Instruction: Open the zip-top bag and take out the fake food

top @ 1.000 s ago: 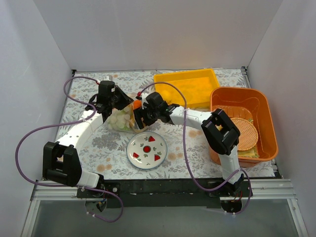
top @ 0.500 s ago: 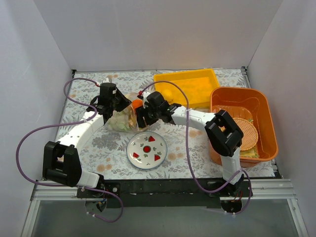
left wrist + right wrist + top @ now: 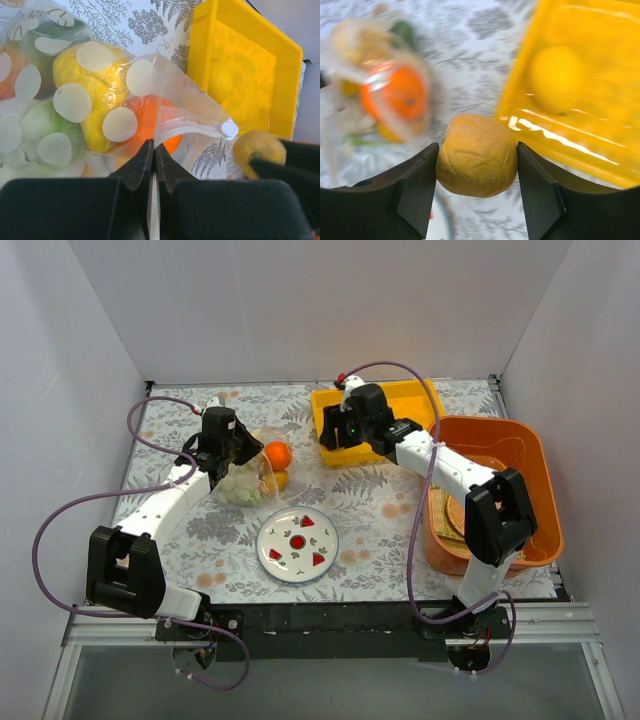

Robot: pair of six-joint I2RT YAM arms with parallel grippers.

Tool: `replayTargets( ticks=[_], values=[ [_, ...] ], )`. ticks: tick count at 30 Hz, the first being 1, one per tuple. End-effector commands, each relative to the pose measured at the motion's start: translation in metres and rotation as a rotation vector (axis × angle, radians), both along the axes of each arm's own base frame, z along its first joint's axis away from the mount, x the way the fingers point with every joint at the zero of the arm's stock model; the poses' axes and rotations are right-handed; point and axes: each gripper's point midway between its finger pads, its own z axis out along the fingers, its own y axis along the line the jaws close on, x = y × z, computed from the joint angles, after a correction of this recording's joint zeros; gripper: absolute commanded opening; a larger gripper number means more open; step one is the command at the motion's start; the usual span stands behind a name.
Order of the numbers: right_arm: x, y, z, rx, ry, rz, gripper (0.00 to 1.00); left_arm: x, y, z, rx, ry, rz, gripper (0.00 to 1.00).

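Beyond the white plate [image 3: 297, 545], your left fingers [image 3: 134, 172] pinch the zip-top bag [image 3: 170, 95] on the bench [image 3: 380, 510]: likely limp, slippery film, best held by its stiffer zip strip [image 3: 192, 130]. Farther off, your right fingers [image 3: 412, 187] clamp a light lemon [image 3: 476, 155] near the yellow tray [image 3: 580, 90].

The zip-top bag [image 3: 90, 100] is crinkly clear plastic, the tray [image 3: 245, 65] glossy plastic

The black-fingered right gripper [image 3: 477, 150] is clasping a dull yellow lemon [image 3: 476, 167], with a bright yellow tray [image 3: 580, 85] glowing just beyond it. Ahead of the black left gripper [image 3: 152, 147], the clear bag [image 3: 170, 95] is showing white dots over a yellow fruit [image 3: 97, 87] and an orange fruit [image 3: 145, 117], above white cloth [image 3: 155, 25] printed with grey leaves.
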Motion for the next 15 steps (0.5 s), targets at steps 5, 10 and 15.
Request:
replayTargets(
  ticks=[5, 10, 15],
  values=[
    [0.101, -0.089, -0.011, -0.152, -0.052, -0.292, 0.49, 0.008, -0.005, 0.025, -0.003, -0.055, -0.03, 0.0],
    [0.131, -0.097, -0.03, -0.229, -0.046, -0.333, 0.86, 0.005, -0.012, 0.025, -0.023, -0.047, -0.075, 0.0],
    [0.125, -0.095, -0.026, -0.226, -0.025, -0.314, 0.95, 0.003, -0.015, 0.024, -0.031, -0.044, -0.088, 0.0]
  ],
)
